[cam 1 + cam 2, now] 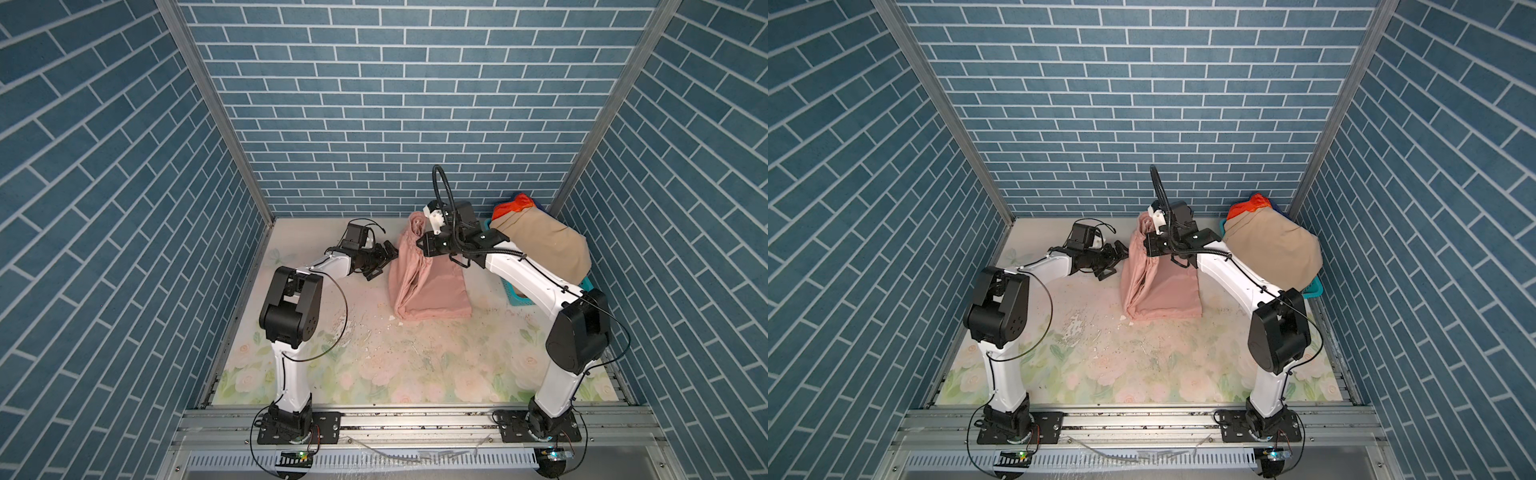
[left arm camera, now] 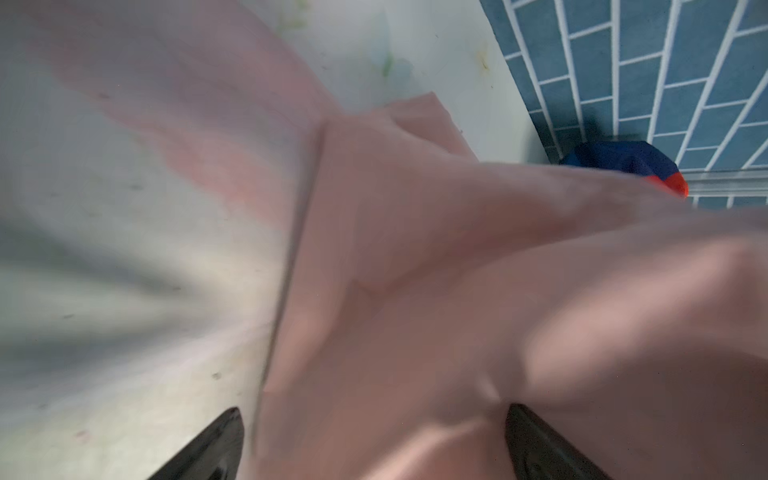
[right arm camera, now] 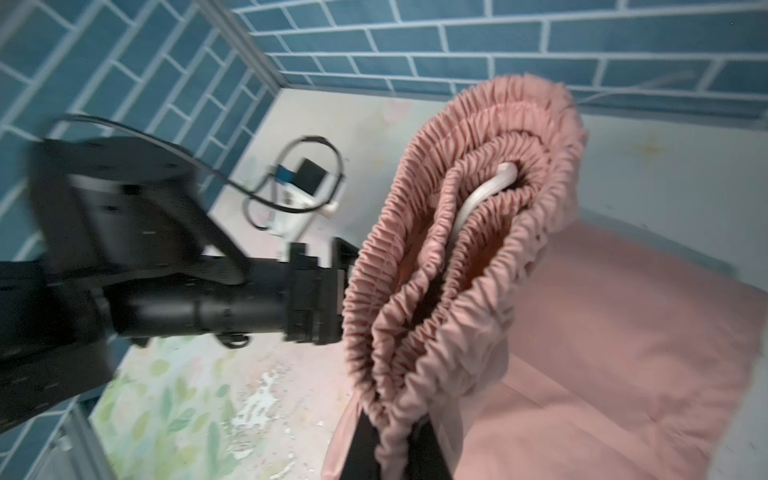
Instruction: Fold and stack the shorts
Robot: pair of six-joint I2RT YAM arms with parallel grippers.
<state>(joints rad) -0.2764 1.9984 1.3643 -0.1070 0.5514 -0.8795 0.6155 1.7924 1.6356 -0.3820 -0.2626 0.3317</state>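
While two shorts (image 1: 544,245) (image 1: 515,205) top one basket (image 1: 519,300), right pincer (image 3: 392,419) clamps one pink shorts (image 1: 432,291); left pincer (image 1: 383,262) gapes.

Blue brick-pattern walls (image 1: 395,104) enclose a worn floral tabletop (image 1: 374,365).

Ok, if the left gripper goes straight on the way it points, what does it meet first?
The pink shorts, held up by the shut right gripper. The open left gripper faces their side fold; the left wrist view suggests cloth may lie between its jaws.
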